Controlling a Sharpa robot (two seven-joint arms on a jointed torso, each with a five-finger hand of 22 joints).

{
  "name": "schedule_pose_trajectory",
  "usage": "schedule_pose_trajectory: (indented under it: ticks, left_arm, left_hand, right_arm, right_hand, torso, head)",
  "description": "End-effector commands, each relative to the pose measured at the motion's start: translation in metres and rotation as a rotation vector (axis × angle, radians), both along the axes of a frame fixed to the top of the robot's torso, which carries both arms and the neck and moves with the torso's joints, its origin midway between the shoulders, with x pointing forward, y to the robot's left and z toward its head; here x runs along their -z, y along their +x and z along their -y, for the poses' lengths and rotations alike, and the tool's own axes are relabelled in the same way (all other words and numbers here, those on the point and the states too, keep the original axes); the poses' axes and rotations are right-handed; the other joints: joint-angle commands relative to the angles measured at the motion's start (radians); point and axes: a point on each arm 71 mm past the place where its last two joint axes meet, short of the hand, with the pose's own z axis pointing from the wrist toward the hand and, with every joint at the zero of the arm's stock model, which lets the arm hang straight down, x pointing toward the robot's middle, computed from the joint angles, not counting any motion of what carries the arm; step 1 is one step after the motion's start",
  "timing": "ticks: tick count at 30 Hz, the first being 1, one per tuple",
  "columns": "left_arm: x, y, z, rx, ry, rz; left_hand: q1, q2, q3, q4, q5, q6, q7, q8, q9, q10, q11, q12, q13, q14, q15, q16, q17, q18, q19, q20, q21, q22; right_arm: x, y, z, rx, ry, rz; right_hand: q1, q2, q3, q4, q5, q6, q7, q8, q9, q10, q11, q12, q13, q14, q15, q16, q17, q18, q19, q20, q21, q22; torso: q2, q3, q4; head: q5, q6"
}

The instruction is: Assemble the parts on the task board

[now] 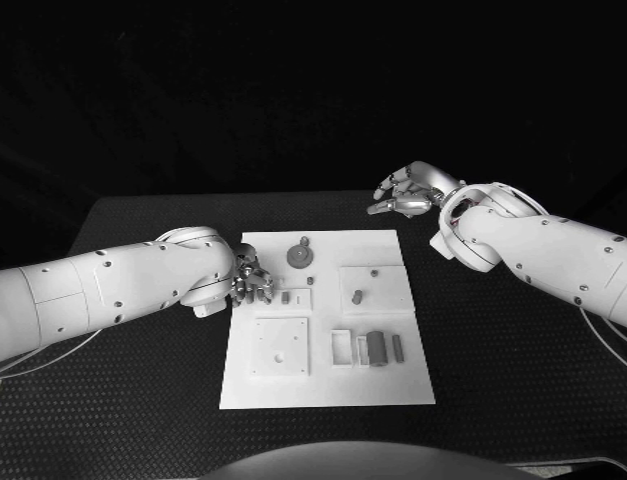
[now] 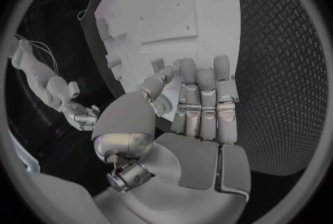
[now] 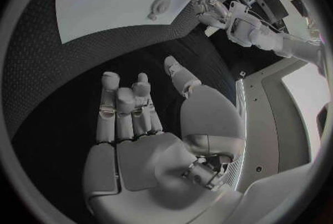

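Currently the left silver many-fingered hand point(image 1: 250, 280) sits at the left edge of the flat white rectangular task board point(image 1: 328, 385), which lies in the middle of the black textured bench point(image 1: 140, 400). In the left wrist view its fingers point(image 2: 205, 104) are stretched out side by side over the board's edge with the thumb set apart, and nothing lies in the palm, yet I judge it nearly closed on a small part, though the head view is too crowded there to show it clearly. The small grey parts rest on the board: a round disc-shaped piece with a stub point(image 1: 300, 256) near the far edge, a short grey peg point(image 1: 356, 295) standing in the raised square on the right, and two grey cylinders beside the white trays at the near right. The right silver hand point(image 1: 411, 190) is raised beyond the board's far right corner, fingers loosely spread and holding nothing.

The step in hand looks like the left hand working a small piece at the small white block. To do it well, the fingers should keep the piece pinched between thumb and finger without nudging neighbours, and bring it squarely to its seat.

No brand, label or writing can be read anywhere.
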Motion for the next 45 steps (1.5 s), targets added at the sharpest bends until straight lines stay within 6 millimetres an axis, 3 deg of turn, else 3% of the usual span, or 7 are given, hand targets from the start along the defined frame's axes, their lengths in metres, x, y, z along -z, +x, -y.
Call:
schedule_pose_trajectory:
  ticks: [1, 8, 29, 45]
  left_arm:
    - [0.006, -0.005, 0.01, 0.036, -0.017, -0.025]
    - [0.008, -0.005, 0.012, 0.042, -0.016, -0.033]
    - [0.009, -0.005, 0.008, 0.055, 0.013, -0.033]
    - [0.009, -0.002, -0.004, 0.047, 0.058, -0.02]
  left_hand:
    - [0.003, 0.013, 0.008, 0.0, 0.005, 0.025, -0.016, -0.003, -0.002, 0.002, -0.006, 0.004, 0.002, 0.004, -0.002, 0.004, 0.001, 0.009, 0.006, -0.001, 0.001, 0.002]
    - [-0.016, 0.024, 0.016, -0.001, 0.017, 0.038, -0.022, -0.002, 0.002, 0.01, -0.011, 0.018, 0.012, 0.01, -0.006, 0.021, 0.005, 0.01, 0.014, -0.005, 0.005, 0.018]
    - [-0.026, 0.017, 0.059, -0.005, 0.021, 0.049, -0.027, 0.003, 0.01, 0.012, -0.017, 0.04, 0.028, 0.011, -0.012, 0.047, 0.007, 0.011, 0.024, -0.01, 0.011, 0.045]
    - [-0.023, 0.009, 0.071, -0.006, 0.061, 0.054, -0.032, 0.012, 0.021, 0.012, -0.022, 0.061, 0.04, 0.012, -0.016, 0.07, 0.008, 0.012, 0.031, -0.015, 0.019, 0.07]
  right_arm:
    - [0.0, 0.0, -0.001, -0.01, -0.003, -0.005]
    - [0.0, 0.0, -0.001, -0.011, -0.003, -0.007]
    - [0.0, 0.0, -0.001, -0.011, -0.003, -0.007]
    - [0.001, 0.0, -0.001, -0.011, -0.004, -0.007]
  right_hand:
    - [-0.009, 0.004, -0.005, 0.001, 0.002, 0.001, 0.007, 0.004, 0.001, -0.005, -0.005, 0.004, -0.001, -0.002, -0.008, 0.002, -0.001, 0.013, -0.005, 0.0, -0.002, 0.009]
    - [-0.008, 0.004, -0.005, 0.0, 0.002, 0.001, 0.007, 0.004, 0.001, -0.005, -0.005, 0.004, -0.001, -0.002, -0.008, 0.002, -0.001, 0.013, -0.005, 0.0, -0.002, 0.009]
    - [-0.007, 0.004, -0.004, -0.001, 0.002, 0.001, 0.007, 0.004, 0.002, -0.006, -0.005, 0.005, -0.002, -0.002, -0.008, 0.002, -0.001, 0.013, -0.005, 0.0, -0.002, 0.009]
    - [-0.008, 0.004, -0.004, 0.0, 0.002, 0.001, 0.007, 0.004, 0.002, -0.006, -0.005, 0.005, -0.002, -0.003, -0.008, 0.002, -0.001, 0.013, -0.005, 0.0, -0.002, 0.009]
  torso:
    - [0.0, -0.0007, -0.0008]
    - [0.0, -0.0003, -0.0005]
    - [0.0, -0.0018, 0.0013]
    - [0.0, -0.0018, 0.0018]
  head:
    - [0.0, 0.0]
    - [0.0, -0.001]
    - [-0.002, -0.003]
    - [-0.004, -0.004]
